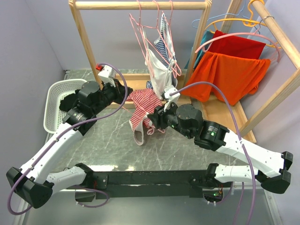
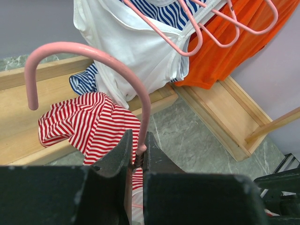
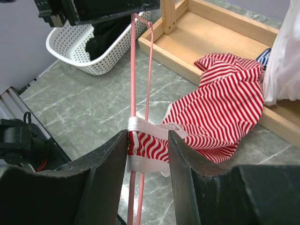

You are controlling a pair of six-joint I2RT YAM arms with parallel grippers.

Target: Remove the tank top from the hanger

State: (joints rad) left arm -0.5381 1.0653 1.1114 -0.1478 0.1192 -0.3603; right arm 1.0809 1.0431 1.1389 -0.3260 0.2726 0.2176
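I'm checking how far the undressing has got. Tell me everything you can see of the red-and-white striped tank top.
The striped tank top is thin, soft-looking knit with narrow red and white stripes and white binding along its edges. It hangs crumpled in the air, in front of the wooden rack base and above the marbled table. One bound edge, wrapped across the pink wire hanger, is between the right gripper's open fingers. The left gripper clamps the hanger's neck below the hook.

The red-and-white striped tank top [image 3: 225, 98] is hanging in front of the wooden rack base [image 3: 220, 33] above the grey marble table [image 3: 84, 108], its strap wrapping around the pink wire hanger [image 3: 132, 70]. The white plastic basket [image 1: 48, 110] is sitting to its left.
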